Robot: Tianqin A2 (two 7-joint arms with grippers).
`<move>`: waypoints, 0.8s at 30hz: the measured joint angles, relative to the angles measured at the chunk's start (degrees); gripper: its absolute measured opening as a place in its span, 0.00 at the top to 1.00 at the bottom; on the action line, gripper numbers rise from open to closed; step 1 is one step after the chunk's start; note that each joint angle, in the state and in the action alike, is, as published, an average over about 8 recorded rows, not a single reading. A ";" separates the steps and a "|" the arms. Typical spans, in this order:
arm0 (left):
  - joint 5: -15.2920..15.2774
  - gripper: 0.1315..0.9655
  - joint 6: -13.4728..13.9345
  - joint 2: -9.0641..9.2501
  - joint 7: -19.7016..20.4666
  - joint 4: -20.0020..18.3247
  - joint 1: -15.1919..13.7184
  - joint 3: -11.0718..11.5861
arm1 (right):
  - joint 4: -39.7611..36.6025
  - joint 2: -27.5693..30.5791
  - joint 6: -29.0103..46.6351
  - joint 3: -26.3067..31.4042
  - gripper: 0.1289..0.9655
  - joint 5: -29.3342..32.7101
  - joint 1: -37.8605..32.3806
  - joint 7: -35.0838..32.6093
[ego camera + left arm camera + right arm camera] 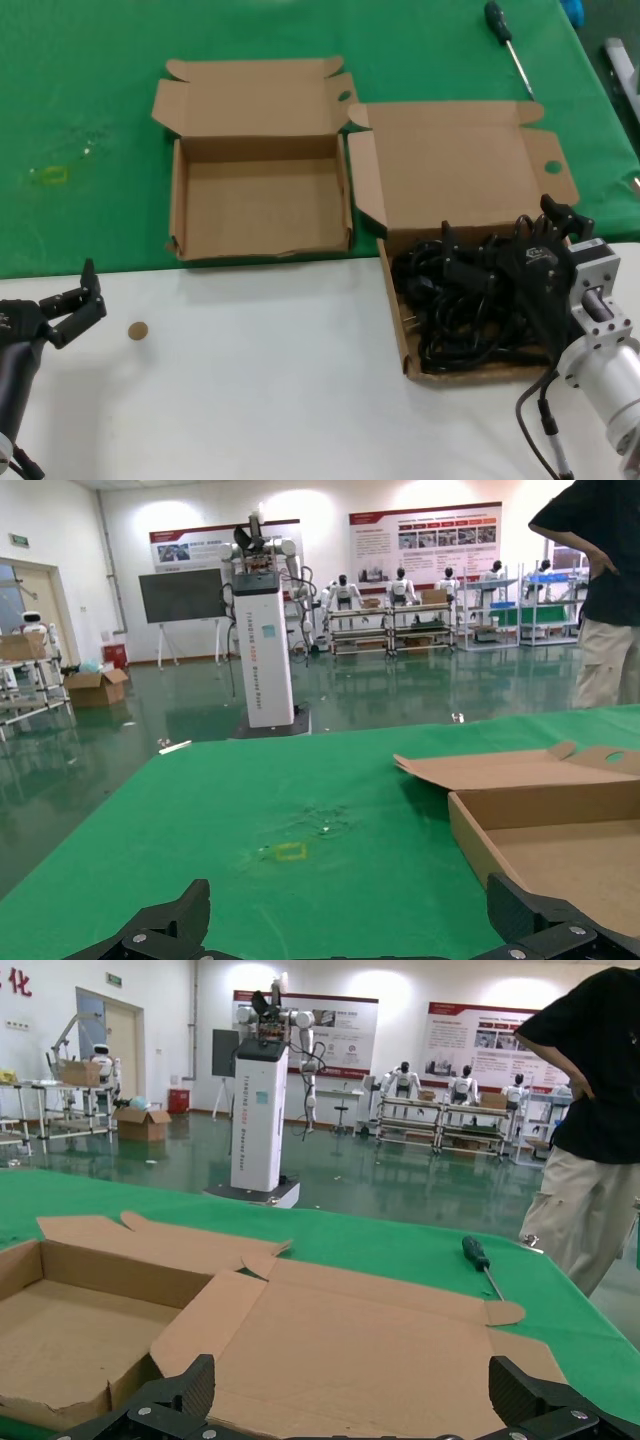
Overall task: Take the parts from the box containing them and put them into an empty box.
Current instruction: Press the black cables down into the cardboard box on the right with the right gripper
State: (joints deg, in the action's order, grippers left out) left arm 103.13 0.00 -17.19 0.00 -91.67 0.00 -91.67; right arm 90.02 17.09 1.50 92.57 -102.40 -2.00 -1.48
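Right gripper [556, 222] spread wide over tangled black power cords [470, 300].
The cords fill the low-walled brown cardboard box [455, 180] at four o'clock; the deeper brown carton [262, 200] sits at eleven; the left gripper [78, 298] waits open at eight.

Beneath the black right gripper [553, 228] lie black power cords [470, 300], glossy against the plain brown cardboard of their low-walled box [455, 170]. To that gripper's left, the deeper box [258, 195] is the same unprinted brown. It rests wholly on a bright green cloth, the cord box partly on the cloth [80, 130], partly on a white tabletop [260, 380]. Just right of the black left gripper [80, 300] sits a small tan disc [138, 331].
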 joint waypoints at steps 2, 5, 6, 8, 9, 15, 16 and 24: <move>0.00 0.00 0.00 0.00 0.00 0.00 0.00 0.00 | 0.00 0.00 0.00 0.00 0.00 0.00 0.00 0.00; 0.00 0.00 0.00 0.00 0.00 0.00 0.00 0.00 | 0.00 0.00 0.00 0.00 0.00 0.00 0.00 0.00; 0.00 0.00 0.00 0.00 0.00 0.00 0.00 0.00 | 0.00 0.00 0.00 0.00 0.00 0.00 0.00 0.00; 0.00 0.00 0.00 0.00 0.00 0.00 0.00 0.00 | 0.00 0.00 0.00 0.00 0.00 0.00 0.00 0.00; 0.00 0.00 0.00 0.00 0.00 0.00 0.00 0.00 | 0.00 0.00 0.00 0.00 0.00 0.00 0.00 0.00; 0.00 0.00 0.00 0.00 0.00 0.00 0.00 0.00 | 0.00 0.00 0.00 0.00 0.00 0.00 0.00 0.00; 0.00 0.00 0.00 0.00 0.00 0.00 0.00 0.00 | 0.00 0.00 0.00 0.00 0.00 0.00 0.00 0.00; 0.00 0.01 0.00 0.00 0.00 0.00 0.00 0.00 | 0.00 0.00 0.00 0.00 0.00 0.00 0.00 0.00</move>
State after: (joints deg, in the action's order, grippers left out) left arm 103.13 0.00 -17.19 0.00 -91.67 0.00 -91.67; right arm 90.02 17.09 1.50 92.57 -102.40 -2.00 -1.48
